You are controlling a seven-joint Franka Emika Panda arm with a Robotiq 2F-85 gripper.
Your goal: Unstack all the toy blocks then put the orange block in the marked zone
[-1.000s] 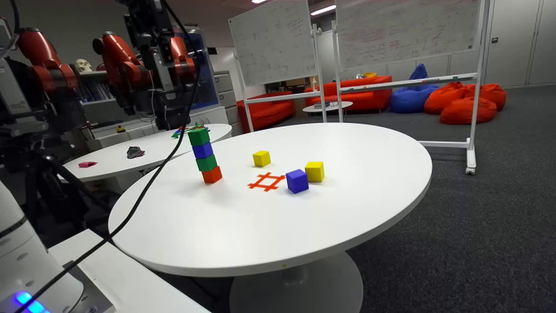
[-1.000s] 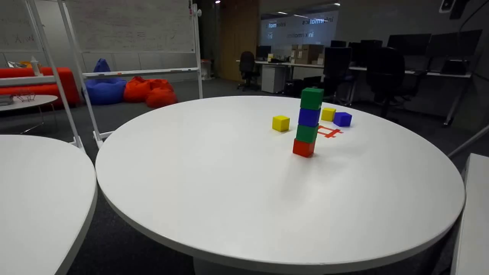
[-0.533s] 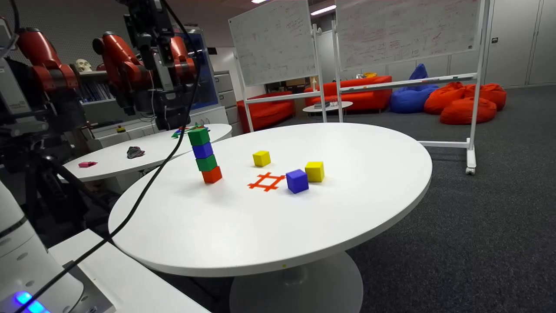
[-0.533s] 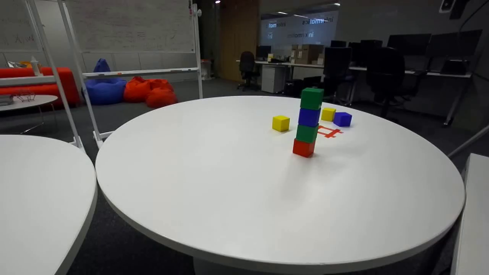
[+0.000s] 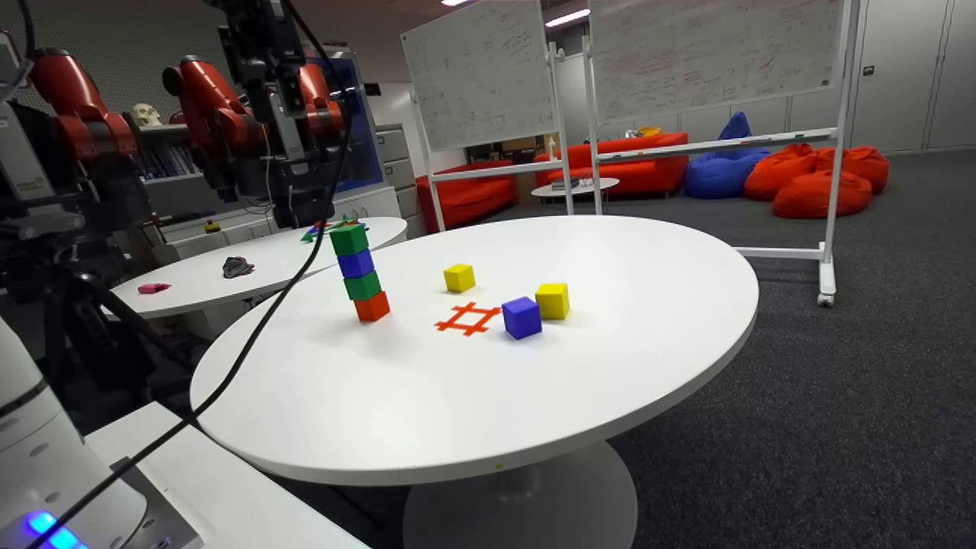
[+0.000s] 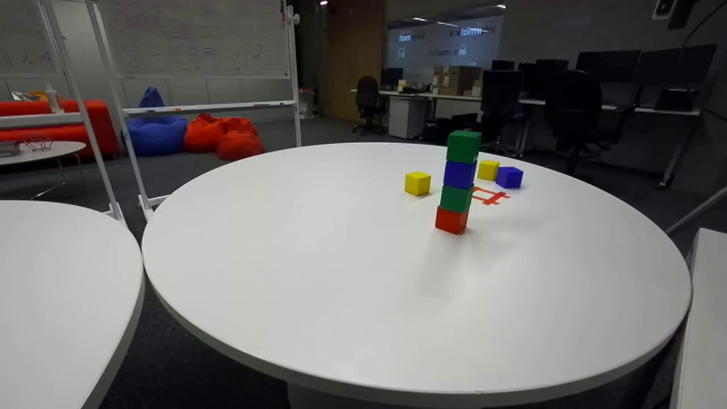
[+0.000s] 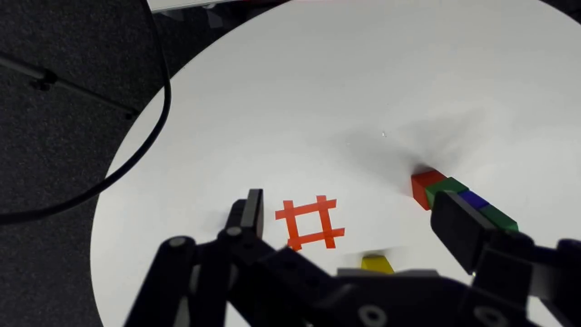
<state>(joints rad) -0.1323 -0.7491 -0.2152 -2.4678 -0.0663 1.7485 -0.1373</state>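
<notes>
Wrist view: jaws spread wide; marked zone point(image 7: 310, 222) on table point(image 7: 254, 104). In both exterior views: orange block point(image 6: 452, 220) beneath three stacked blocks point(image 6: 459, 174); two yellow blocks point(image 6: 417, 183), one blue block point(image 6: 509, 177), loose.

In an exterior view, the round white tabletop point(image 6: 295, 284) gives free passage in front of the upright multicoloured four-cube stack point(image 6: 458, 175), the tallest obstacle. Top access to its orange-red base cube point(image 6: 451, 219) is blocked. The flat square of crossed red-orange lines point(image 7: 310, 222) is open from above. A blue cube point(image 5: 522, 318) stands just beside it, close to a yellow cube point(image 5: 553, 301); any gap cannot be determined. A second yellow cube point(image 5: 459, 278) stands apart. A black cable point(image 7: 167, 93) crosses the tabletop's edge in the wrist view.
</notes>
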